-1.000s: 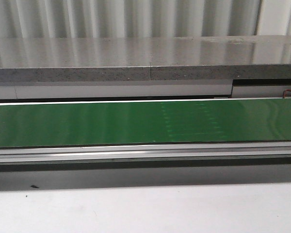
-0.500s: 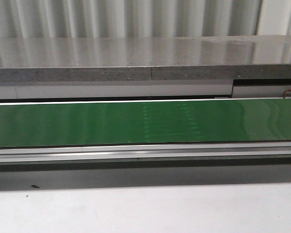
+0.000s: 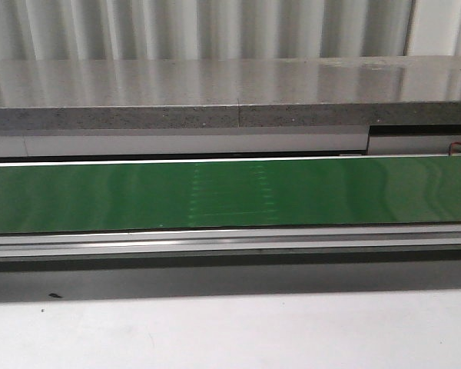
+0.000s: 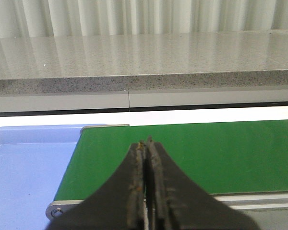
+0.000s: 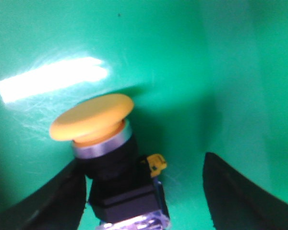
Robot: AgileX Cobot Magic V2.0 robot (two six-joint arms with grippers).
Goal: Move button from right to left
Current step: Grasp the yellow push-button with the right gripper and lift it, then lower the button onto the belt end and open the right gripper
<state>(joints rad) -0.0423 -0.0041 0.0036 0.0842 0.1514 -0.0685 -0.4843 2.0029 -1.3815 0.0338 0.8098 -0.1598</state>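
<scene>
Button sits between spread right hand fingers.

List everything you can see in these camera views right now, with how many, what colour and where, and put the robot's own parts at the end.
button: one, yellow cap, silver ring, dark body, lying on a green surface between the right gripper's fingers.
conveyor belt: one, green, running left to right across the front view, its end showing in the left wrist view.
tray: one, light blue, past the end of the belt in the left wrist view.
counter: one, speckled grey, behind the belt.
table: one, white, in front of the belt.
left gripper: one, dark, fingers pressed together, holding nothing, over the belt's end.
right gripper: one, dark, open, fingers on either side of the button; whether either touches it I cannot tell.
</scene>
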